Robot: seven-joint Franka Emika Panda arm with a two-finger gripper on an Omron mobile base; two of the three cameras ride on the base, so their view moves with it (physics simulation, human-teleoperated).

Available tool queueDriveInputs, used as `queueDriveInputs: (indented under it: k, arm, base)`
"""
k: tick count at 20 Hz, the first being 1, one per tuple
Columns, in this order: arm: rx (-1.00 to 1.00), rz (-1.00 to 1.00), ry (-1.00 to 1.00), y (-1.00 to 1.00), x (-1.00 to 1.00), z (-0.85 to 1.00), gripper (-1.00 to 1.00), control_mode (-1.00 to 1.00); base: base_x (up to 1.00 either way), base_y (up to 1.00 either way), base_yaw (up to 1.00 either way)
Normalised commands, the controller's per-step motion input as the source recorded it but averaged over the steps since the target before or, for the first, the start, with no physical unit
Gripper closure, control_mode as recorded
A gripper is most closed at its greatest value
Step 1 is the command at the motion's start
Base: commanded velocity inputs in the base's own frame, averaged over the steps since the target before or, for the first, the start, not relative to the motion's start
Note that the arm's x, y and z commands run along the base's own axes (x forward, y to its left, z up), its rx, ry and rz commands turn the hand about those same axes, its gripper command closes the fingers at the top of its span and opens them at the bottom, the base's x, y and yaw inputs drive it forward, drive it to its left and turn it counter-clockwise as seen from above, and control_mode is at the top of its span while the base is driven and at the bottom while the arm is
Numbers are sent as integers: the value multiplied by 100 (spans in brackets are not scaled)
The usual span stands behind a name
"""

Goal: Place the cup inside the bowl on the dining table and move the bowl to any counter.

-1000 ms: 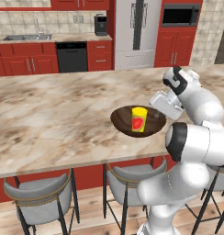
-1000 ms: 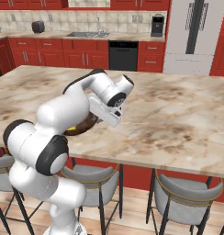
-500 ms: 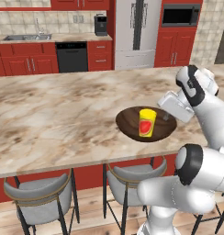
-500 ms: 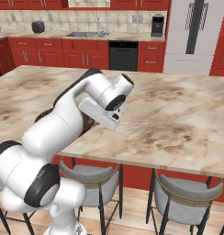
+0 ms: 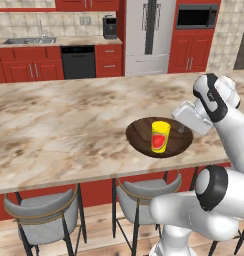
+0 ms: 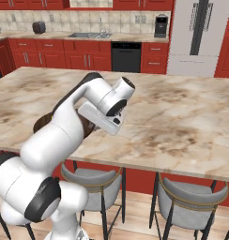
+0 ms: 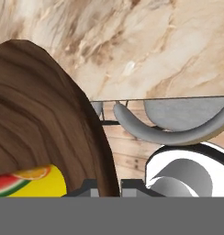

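Note:
The wide dark brown bowl [image 5: 144, 140] sits low over the dining table [image 5: 59, 125] near its front edge, and I cannot tell whether it rests on the top or hangs just above it. The yellow cup [image 5: 160, 136] with its red mark stands upright inside the bowl. My gripper [image 5: 182, 129] is at the bowl's right rim, shut on it. In the hand view the bowl [image 7: 40, 114] has its rim pinched between the fingertips of the gripper [image 7: 109, 190], with the cup [image 7: 31, 181] beside them. In the right base view my arm hides most of the bowl [image 6: 41, 123].
Grey stools [image 5: 41, 212] [image 6: 191, 206] stand under the table's front edge. Across the aisle runs a marble counter [image 5: 54, 41] over red cabinets with a sink, a black dishwasher [image 5: 79, 61], a coffee machine [image 5: 109, 26] and a steel fridge [image 5: 146, 35].
The bowl with the cup in it has shifted a little to the right and toward the table's front edge, held by the gripper. My arm's elbow has swung outward.

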Motion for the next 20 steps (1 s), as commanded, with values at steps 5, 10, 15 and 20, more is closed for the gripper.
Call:
queueDriveInputs:
  k: [5,10,15,20]
  arm:
    - [0,0,0,0,0,0,100,-100]
    - [0,0,0,0,0,0,100,100]
    - [0,0,0,0,0,0,100,100]
    - [0,0,0,0,0,0,100,100]
  base:
    - [0,0,0]
    - [-12,6,0]
    - [-39,42,0]
    - [-30,67,-3]
